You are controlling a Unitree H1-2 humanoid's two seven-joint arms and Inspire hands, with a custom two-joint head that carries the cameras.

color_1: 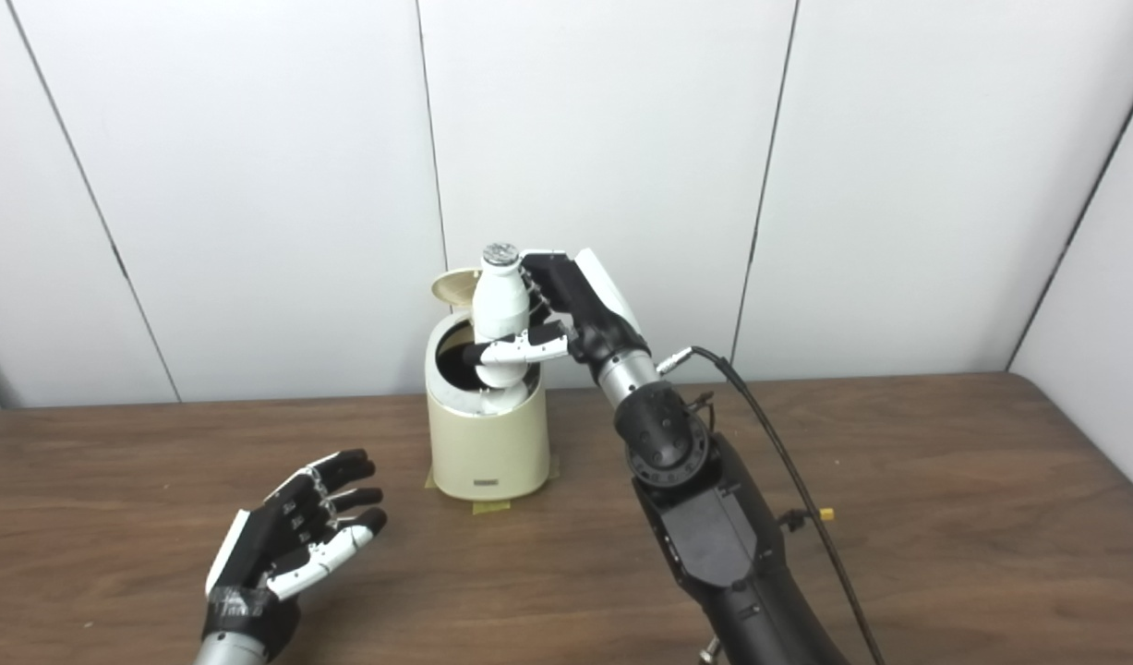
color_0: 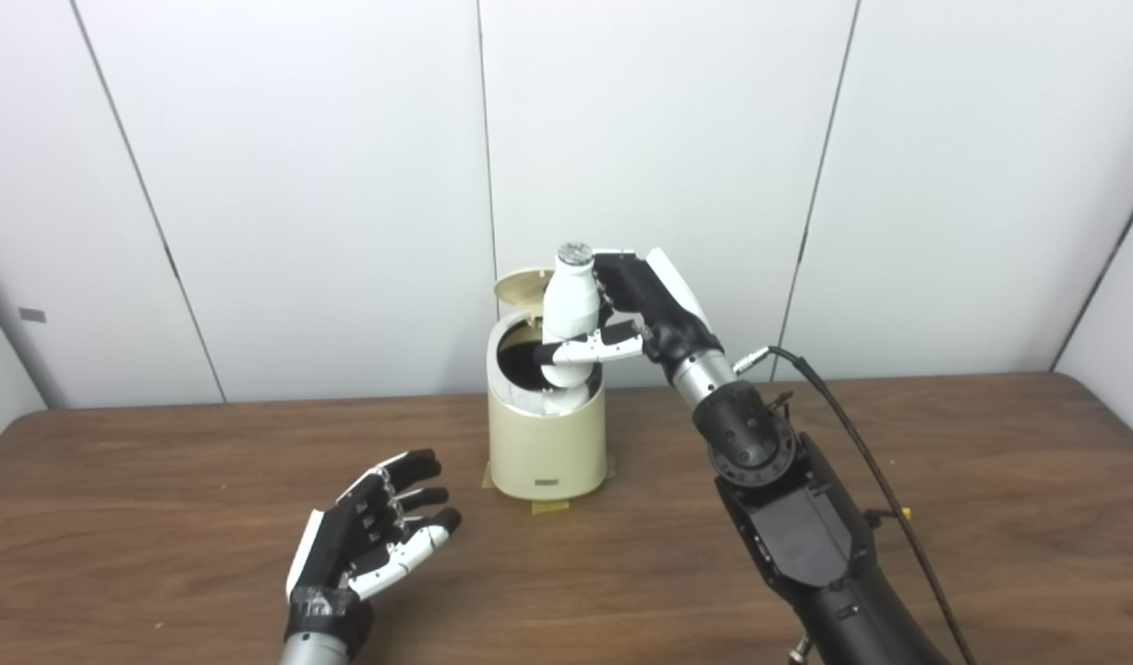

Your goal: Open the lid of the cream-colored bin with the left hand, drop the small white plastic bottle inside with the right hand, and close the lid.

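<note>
The cream-colored bin (color_0: 546, 448) stands on the wooden table with its lid (color_0: 522, 284) tipped up at the back, leaving the dark opening exposed. My right hand (color_0: 626, 319) is shut on the small white plastic bottle (color_0: 571, 309), which is upright with its grey cap on top and its base just over the bin's opening. My left hand (color_0: 381, 540) hovers low over the table to the front left of the bin, open, palm turned toward the bin, holding nothing and not touching the bin.
Yellow tape tabs (color_0: 549, 506) mark the bin's foot on the table (color_0: 991, 499). A black cable (color_0: 861, 443) runs along my right forearm. White wall panels stand close behind the bin.
</note>
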